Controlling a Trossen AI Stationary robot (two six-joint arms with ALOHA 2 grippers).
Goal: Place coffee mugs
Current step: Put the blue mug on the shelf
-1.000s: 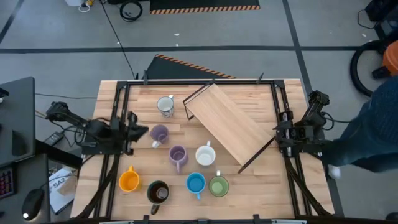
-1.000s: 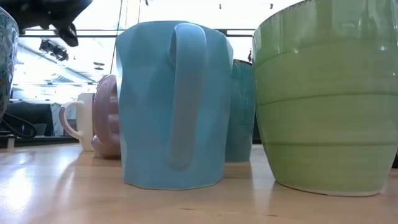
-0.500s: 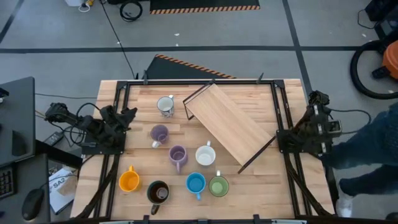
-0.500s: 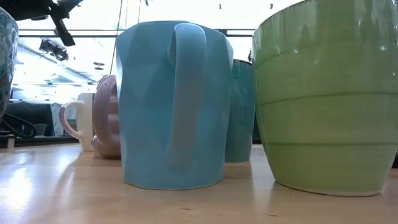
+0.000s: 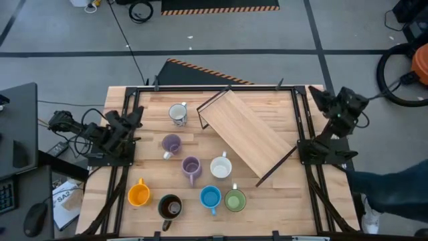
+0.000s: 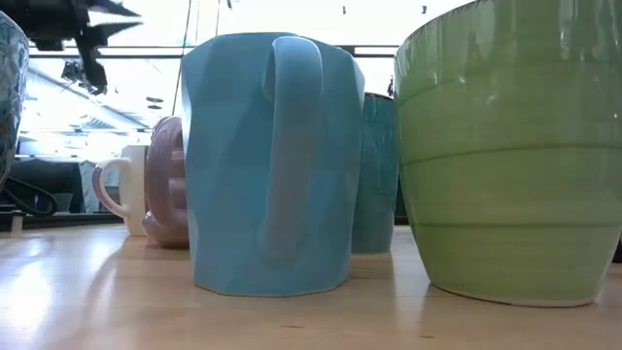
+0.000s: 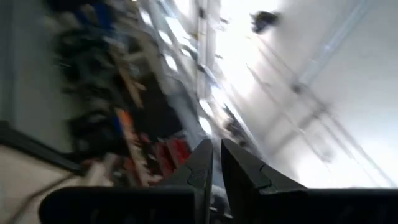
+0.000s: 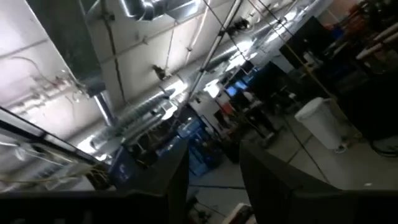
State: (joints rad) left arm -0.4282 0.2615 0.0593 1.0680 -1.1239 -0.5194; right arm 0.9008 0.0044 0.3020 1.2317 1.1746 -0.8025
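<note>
Moving at the bench's point(image 5: 267, 201) two sides, both arms are clear of the mugs.

From above, taking the tilted wooden board point(image 5: 246, 132) as landmark: the left gripper point(image 5: 136, 116) sits well left of it at the bench's edge, the right gripper point(image 5: 319, 98) off its right end. One white mug point(image 5: 178, 113) stands just left of the board, the other white mug point(image 5: 221, 167) sits just below its lower edge. Lavender mugs point(image 5: 172, 144) point(image 5: 191, 167) lie between; orange mug point(image 5: 139, 194), dark mug point(image 5: 170, 207), blue mug point(image 5: 210, 197) and green mug point(image 5: 235, 200) line up below.
At bench height, the blue mug point(image 6: 272, 160) and green mug point(image 6: 510, 156) fill the foreground.
The left wrist view shows fingers point(image 7: 200, 171) almost pressed together, pinching nothing.
The right wrist view shows fingers point(image 8: 264, 180) spread, empty, aimed at the ceiling.
</note>
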